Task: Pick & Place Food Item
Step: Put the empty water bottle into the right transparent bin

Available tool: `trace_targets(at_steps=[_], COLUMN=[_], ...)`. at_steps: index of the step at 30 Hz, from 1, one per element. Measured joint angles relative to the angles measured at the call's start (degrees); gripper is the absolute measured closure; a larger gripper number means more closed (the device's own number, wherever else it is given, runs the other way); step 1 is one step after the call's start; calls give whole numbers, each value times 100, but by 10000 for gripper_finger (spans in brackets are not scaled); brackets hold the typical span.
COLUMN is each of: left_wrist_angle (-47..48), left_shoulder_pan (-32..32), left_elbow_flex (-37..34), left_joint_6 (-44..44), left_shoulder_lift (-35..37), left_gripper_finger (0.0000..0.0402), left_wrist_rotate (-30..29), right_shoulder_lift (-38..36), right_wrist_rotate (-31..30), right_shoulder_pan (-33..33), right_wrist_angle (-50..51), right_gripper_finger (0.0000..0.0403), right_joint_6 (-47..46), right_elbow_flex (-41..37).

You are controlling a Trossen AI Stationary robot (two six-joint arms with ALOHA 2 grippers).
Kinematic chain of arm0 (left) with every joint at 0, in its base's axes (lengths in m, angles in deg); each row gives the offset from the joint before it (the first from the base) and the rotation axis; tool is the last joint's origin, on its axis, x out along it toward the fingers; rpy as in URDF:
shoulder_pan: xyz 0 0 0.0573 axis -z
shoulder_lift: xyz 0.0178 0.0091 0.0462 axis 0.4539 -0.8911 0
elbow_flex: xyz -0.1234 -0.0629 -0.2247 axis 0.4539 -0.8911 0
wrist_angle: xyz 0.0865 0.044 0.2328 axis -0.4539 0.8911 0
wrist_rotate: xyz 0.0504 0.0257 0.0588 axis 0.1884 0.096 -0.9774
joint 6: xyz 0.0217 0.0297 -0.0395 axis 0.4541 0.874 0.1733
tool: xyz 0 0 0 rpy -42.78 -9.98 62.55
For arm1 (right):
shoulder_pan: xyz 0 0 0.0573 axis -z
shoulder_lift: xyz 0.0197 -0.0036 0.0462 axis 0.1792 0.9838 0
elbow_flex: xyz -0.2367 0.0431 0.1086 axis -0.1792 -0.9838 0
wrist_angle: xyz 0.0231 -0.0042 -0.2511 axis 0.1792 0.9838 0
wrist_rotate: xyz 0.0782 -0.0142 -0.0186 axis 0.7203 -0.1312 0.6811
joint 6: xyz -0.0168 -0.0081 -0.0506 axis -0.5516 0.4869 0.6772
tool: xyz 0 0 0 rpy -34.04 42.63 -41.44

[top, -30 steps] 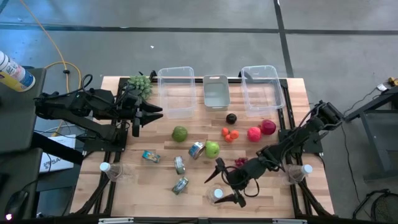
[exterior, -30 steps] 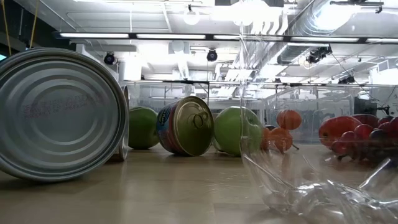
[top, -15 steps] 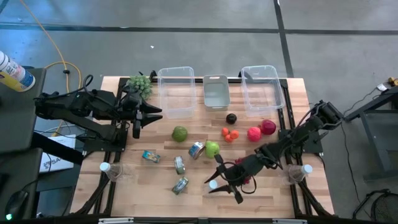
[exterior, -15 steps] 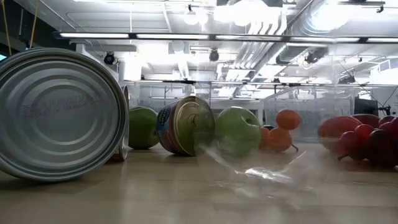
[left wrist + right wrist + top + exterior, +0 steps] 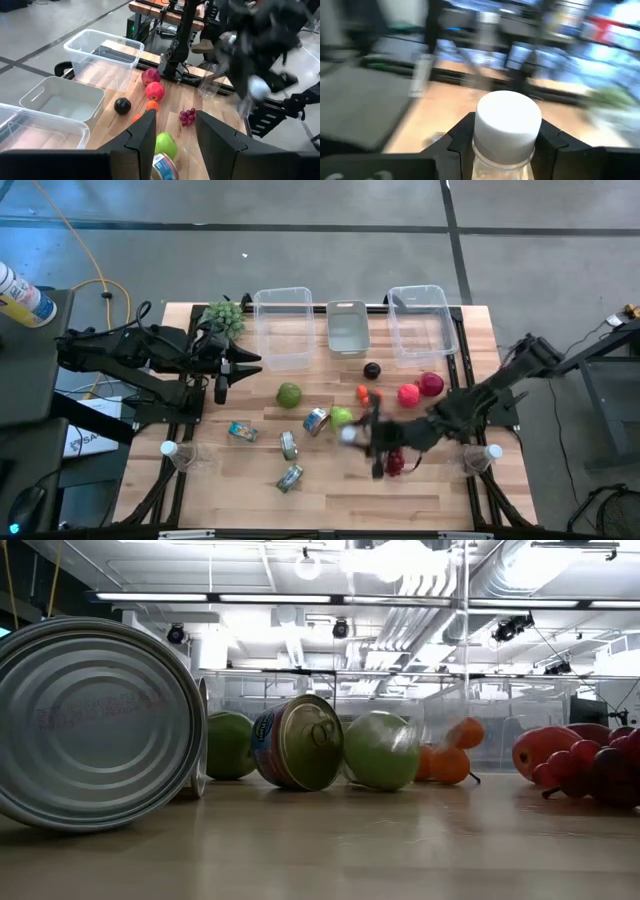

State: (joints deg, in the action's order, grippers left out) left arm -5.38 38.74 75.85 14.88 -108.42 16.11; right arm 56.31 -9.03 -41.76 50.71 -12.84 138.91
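Observation:
My right gripper [image 5: 360,436] hangs above the table's middle near the green apple [image 5: 341,418], shut on a clear plastic bottle with a white cap [image 5: 507,119]. The picture of it from above is blurred. Around it lie food items: a second green apple [image 5: 289,394], oranges [image 5: 368,393], a red apple [image 5: 408,395], a dark plum [image 5: 372,370], red grapes [image 5: 393,463] and several cans [image 5: 316,421]. My left gripper [image 5: 172,135] waits open at the table's left side, above the wood, holding nothing. My right gripper pinches the bottle between its two fingers [image 5: 462,137], just below the white cap at the neck [image 5: 502,157]. The fingers reach out about level toward the table's left. The bottle is lifted clear of the table.
Two clear bins [image 5: 283,328], with a grey bin between them, [image 5: 347,327], [image 5: 420,325] stand along the far edge, with green grapes [image 5: 224,316] at the far left. Small bottles stand at the near corners [image 5: 168,450], [image 5: 492,452]. Bare wood lies along the near edge.
My right gripper has shut on the bottle near the table's front edge, then risen with it and gone toward the far edge, tipping from pointing down to about level. The bottle has been lifted clear of the table.

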Motion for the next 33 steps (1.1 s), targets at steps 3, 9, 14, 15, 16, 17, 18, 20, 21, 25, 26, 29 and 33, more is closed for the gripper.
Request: trace_targets(at_steps=[3, 9, 14, 15, 16, 17, 18, 20, 21, 25, 26, 29, 33], left_wrist_angle=[0, 0, -2, -2, -2, -2, -3, -55, -102, -353, -422, -521, -496], left_shoulder_pan=[0, 0, 0, 0, 0, 0, 0, 0, 0, 40, 51, 22, -80], left_elbow_flex=[0, -1, -4, -4, -4, -4, -4, -4, -4, -4, -4, -4, -4], left_joint_6=[0, 172, 442, 454, 455, 456, 456, 470, 554, 1046, 1108, 1271, 1299], left_shoulder_lift=[0, 0, -9, -9, -9, -9, -9, -9, -9, 1, 5, 9, 7], left_gripper_finger=[270, 270, 270, 270, 270, 270, 270, 270, 270, 270, 270, 270, 270], left_wrist_rotate=[0, -2, -7, -7, -7, -7, -8, -39, -44, -44, -42, -47, -57], right_shoulder_lift=[-419, -1320, -2168, -2345, -2526, -2675, -2754, -2889, -2932, -2846, -2795, -2572, -2133], right_wrist_rotate=[-530, -1935, -3369, -3547, -3633, -3620, -3548, -3343, -3283, -2673, -2385, -1637, -1036], right_shoulder_pan=[41, 45, 418, 610, 798, 1005, 1221, 1754, 2044, 3147, 3419, 4146, 4970], right_wrist_angle=[720, 1625, 2011, 2006, 2035, 2078, 2084, 2082, 2182, 2763, 2890, 3194, 3199], right_gripper_finger=[285, 285, 285, 285, 285, 285, 285, 285, 285, 280, 280, 282, 280], right_joint_6=[-329, -68, 298, 367, 394, 396, 394, 398, 413, 262, 180, -57, -68], right_elbow_flex=[341, 946, 1081, 1086, 1087, 1083, 1079, 1064, 1053, 1043, 1041, 1039, 1039])
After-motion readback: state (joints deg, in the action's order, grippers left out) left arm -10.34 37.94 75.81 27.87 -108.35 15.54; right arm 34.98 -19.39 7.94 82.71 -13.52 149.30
